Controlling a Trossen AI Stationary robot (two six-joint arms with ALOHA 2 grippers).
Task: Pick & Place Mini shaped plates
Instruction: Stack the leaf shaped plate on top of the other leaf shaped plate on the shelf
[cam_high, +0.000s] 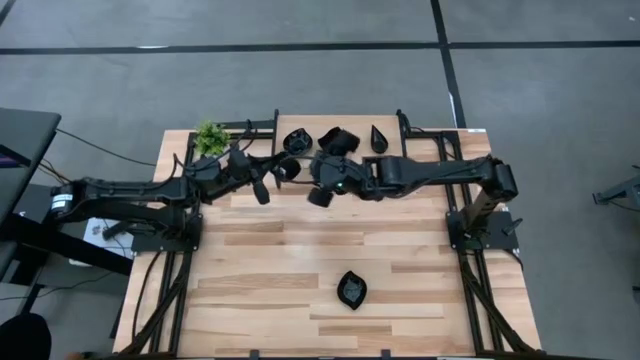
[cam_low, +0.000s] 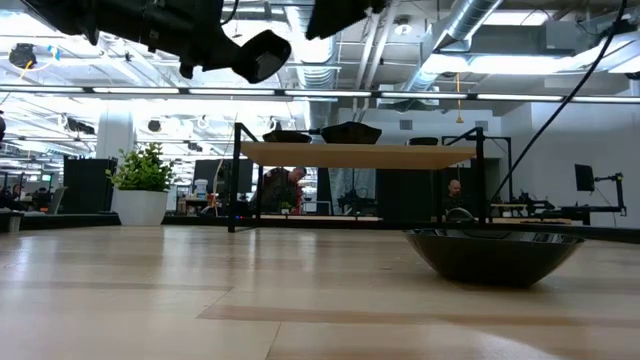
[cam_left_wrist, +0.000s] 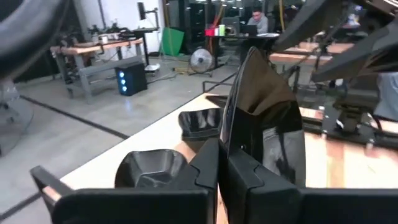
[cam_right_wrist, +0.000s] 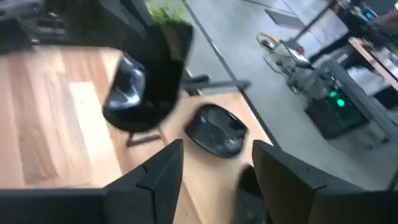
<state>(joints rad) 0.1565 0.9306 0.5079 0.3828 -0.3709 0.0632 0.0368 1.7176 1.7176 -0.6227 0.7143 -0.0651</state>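
Closest to me, in the low view, a glossy black dish (cam_low: 492, 255) sits on the pale wooden table (cam_low: 200, 300), its curved underside rounded like a shallow bowl. From above it reads as a leaf-shaped plate (cam_high: 351, 289) with a ribbed, shiny inner face, alone on the near part of the boards, well apart from both arms.

The left gripper (cam_high: 284, 170) is up at the far side of the table, by the raised wooden shelf (cam_low: 360, 154). In its wrist view I see its two dark fingers (cam_left_wrist: 205, 171) pressed together on the thin rim of a black plate (cam_left_wrist: 264, 124), which stands on edge between them; its surface is mirror-smooth and throws back the room lights.

The right gripper (cam_high: 318, 178) hangs just beside it, and in its own wrist view the jaws stand apart with nothing between them.

On the shelf I count three more black dishes: a faceted one (cam_high: 296, 141), a wavy-edged squarish one (cam_high: 337, 140) and a small teardrop (cam_high: 379, 138). A small green plant (cam_high: 210, 137) stands at the shelf's left end. The table is made of light planks with visible grain, framed by black metal rails.
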